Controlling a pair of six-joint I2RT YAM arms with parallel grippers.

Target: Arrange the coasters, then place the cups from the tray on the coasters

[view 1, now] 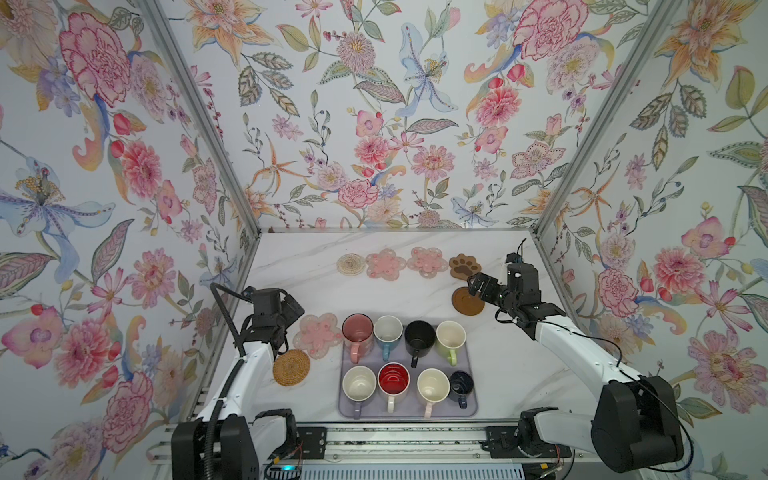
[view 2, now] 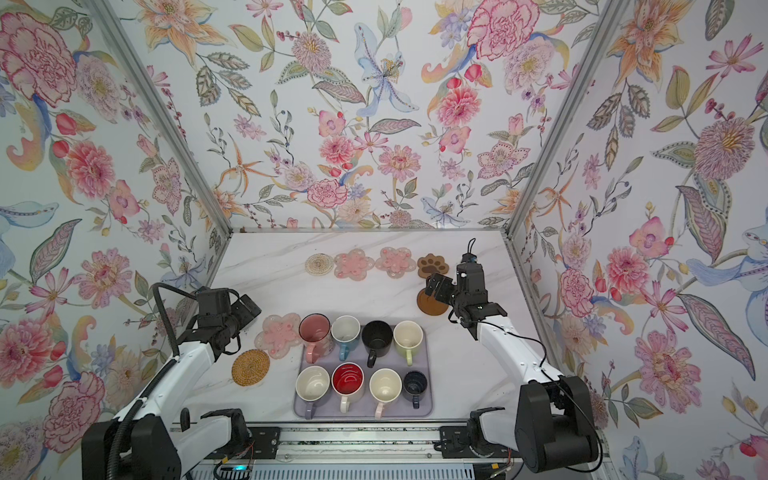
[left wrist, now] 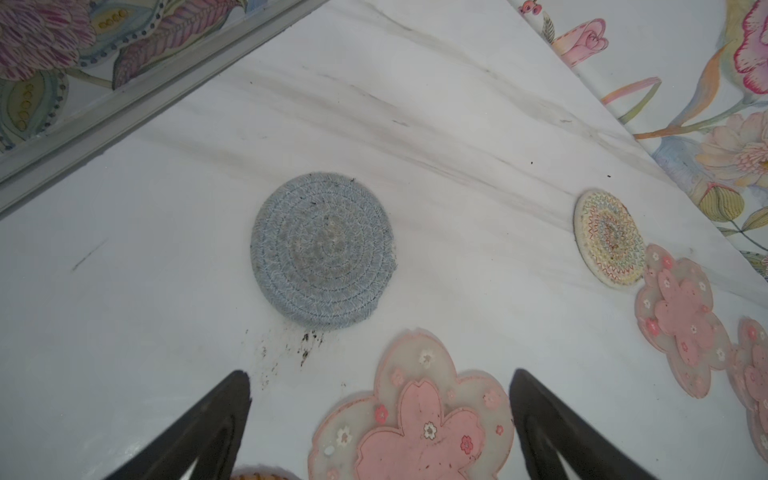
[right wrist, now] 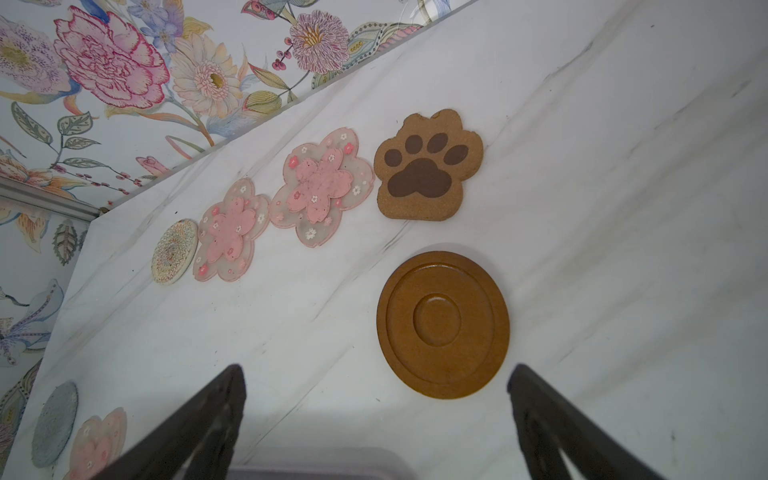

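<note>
We read this as the arranging stage, about half done. Four coasters already form a line at 12 o'clock from the tray [view 1: 409, 414]: the beaded mat [view 1: 351, 263], a flower [view 1: 385, 264], a second flower [view 1: 427, 262] and the paw [view 1: 464, 266]. They sit nearly edge to edge and well apart from the tray, which we judge leaves room on the table [view 1: 395, 299] for a nearer line.

The other four lie loose. The disc [view 1: 465, 305] is at 1 o'clock from the tray, a third flower [view 1: 318, 336] is just beside the tray's 10 o'clock corner, and the rattan mat [view 1: 291, 368] is at 9 o'clock. The grey mat [left wrist: 322, 251] shows only in the two wrist views; the arm hides it in both top views.

The right gripper [right wrist: 376, 368] hangs over the disc, fingers spread wide and holding nothing. The left gripper [left wrist: 380, 374] is likewise spread and empty above the third flower, with the grey mat just ahead. We think the wide spread suits thin flat mats that must be caught at an edge.

All eight cups stand upright in the tray in two rows, from the pink cup [view 1: 357, 330] to the navy cup [view 1: 461, 384]. Their handles point to 6 o'clock, toward the arms, probably for easy reach. None is on a coaster yet.
</note>
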